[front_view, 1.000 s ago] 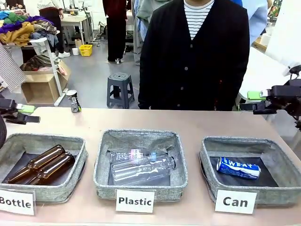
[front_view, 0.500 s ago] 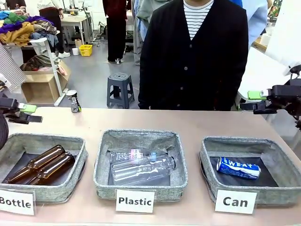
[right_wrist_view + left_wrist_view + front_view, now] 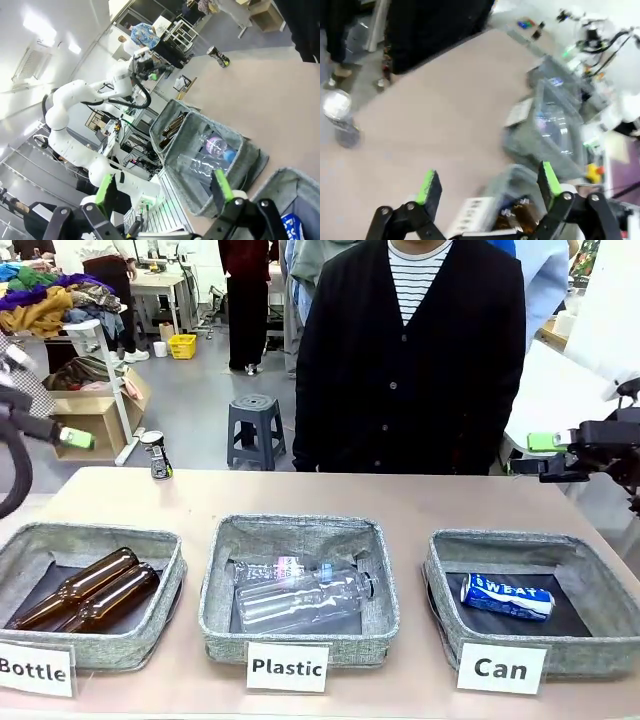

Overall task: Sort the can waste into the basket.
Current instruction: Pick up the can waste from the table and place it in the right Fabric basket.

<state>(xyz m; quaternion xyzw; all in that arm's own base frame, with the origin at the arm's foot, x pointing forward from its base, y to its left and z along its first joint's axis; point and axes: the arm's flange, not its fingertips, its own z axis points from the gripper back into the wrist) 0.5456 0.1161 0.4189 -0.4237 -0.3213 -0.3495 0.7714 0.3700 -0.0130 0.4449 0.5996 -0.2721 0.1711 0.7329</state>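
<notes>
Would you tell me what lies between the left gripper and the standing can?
In the left wrist view, bare table lies between the open left gripper and the silver-topped can.

Blue can [image 3: 507,597] lies in basket [image 3: 452,550]; silver-topped can [image 3: 157,455] upright far-left.

Fixed front camera plus two wrist cameras.
Front faces across table [image 3: 420,502] toward far side; wrists look down obliquely from left and right; all share the bins.

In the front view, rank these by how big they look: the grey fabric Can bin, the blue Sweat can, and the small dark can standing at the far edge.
1. Grey fabric Can bin, clearly largest.
2. Blue Sweat can.
3. Small dark can, though it stands farther from the camera, so the two cans may really match.
</notes>
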